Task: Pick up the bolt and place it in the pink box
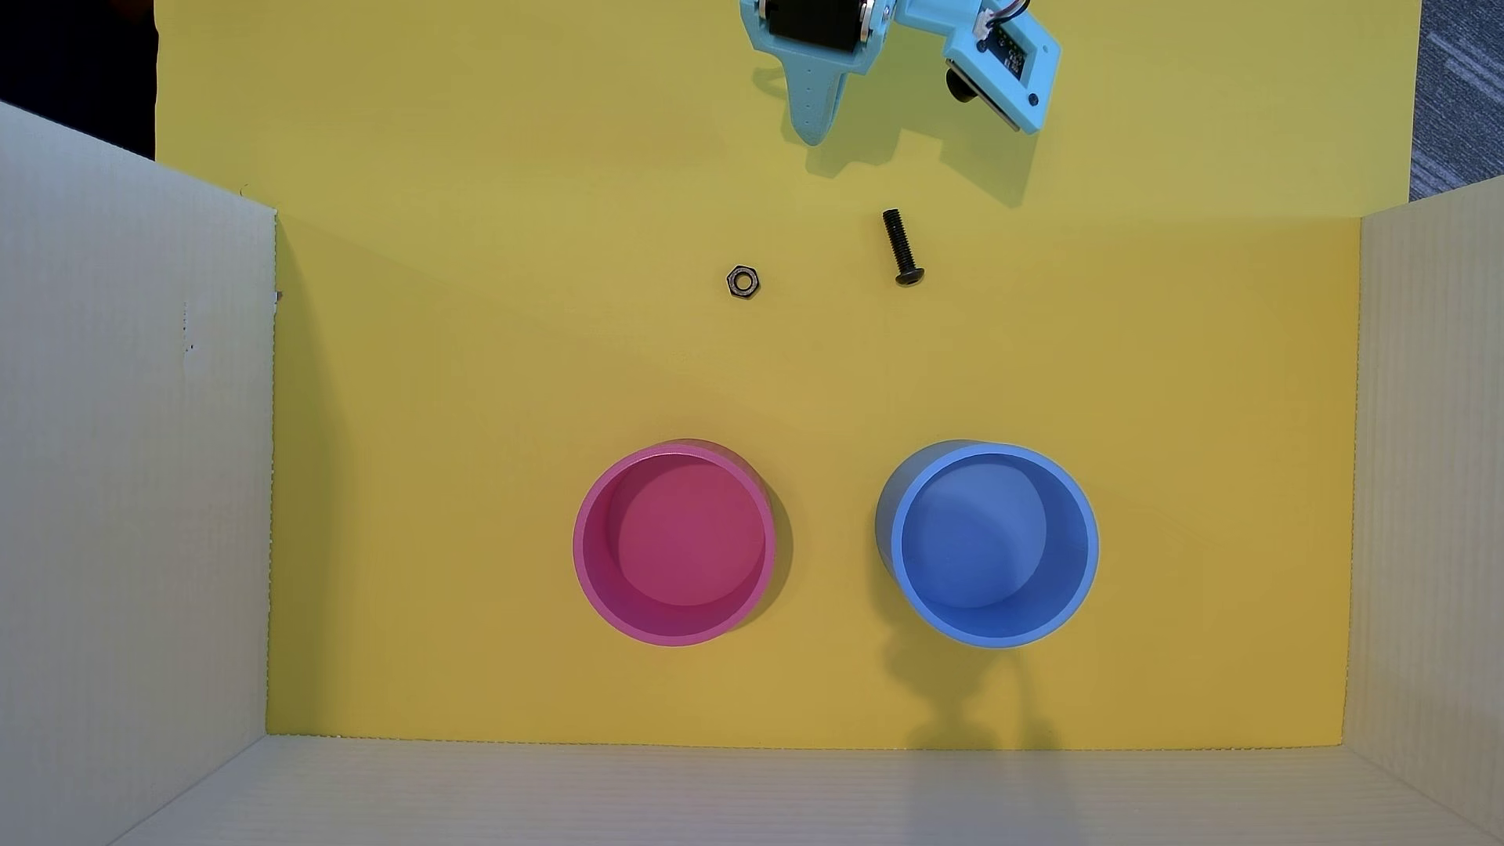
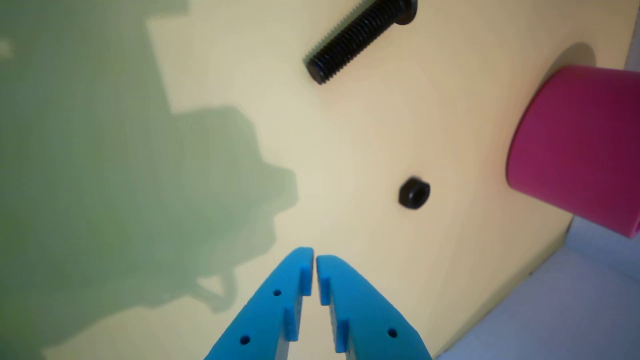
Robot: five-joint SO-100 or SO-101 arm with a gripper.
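In the wrist view the gripper sits nearest the lens, its 2 blue fingertips pressed almost together with only a thin slit between them, holding nothing and hanging above the yellow mat. Just beyond the tips lies the small hexagonal nut, flat on the mat, and farther on the bolt lies on its side, threaded end toward the gripper and rounded head away. In the overhead view the gripper is near the top edge, apart from the bolt, which lies between it and the 2 cups. The bolt looks like stiff, dense metal, light for the arm yet liable to roll sideways on the smooth mat; the threads probably give the pads some bite, so I judge the middle of the shank, squeezed across its width, the best hold, with the jaws first spread. Farthest away stands the pink box, empty, well apart from the bolt, beside the blue container.
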